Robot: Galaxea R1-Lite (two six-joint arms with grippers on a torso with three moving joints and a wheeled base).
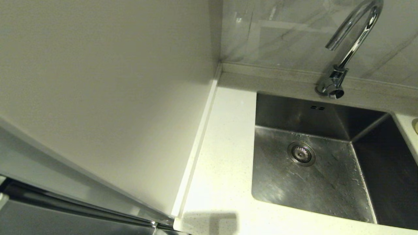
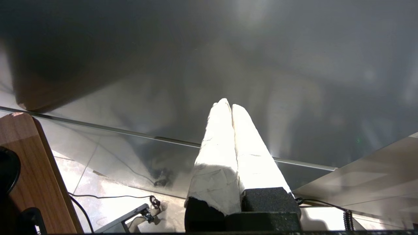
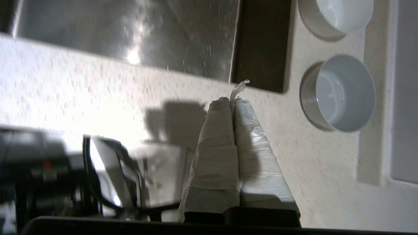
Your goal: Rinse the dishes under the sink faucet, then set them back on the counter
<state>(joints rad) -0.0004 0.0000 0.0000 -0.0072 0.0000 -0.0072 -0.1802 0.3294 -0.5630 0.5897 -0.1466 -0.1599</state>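
The steel sink with its round drain is empty, and the chrome faucet stands behind it with no water running. In the right wrist view a pale grey-blue bowl and a white bowl stand upright on the speckled counter beside the sink. My right gripper hovers over the counter's front edge, shut and empty, well short of the bowls. My left gripper is shut and empty, low beside a dark glossy panel. The yellow bowl is out of view. Neither gripper shows in the head view.
A plain pale side panel rises left of the counter. A pale rounded sliver pokes in at the head view's right edge. Below the left gripper lie tiled floor, cables and a wooden board.
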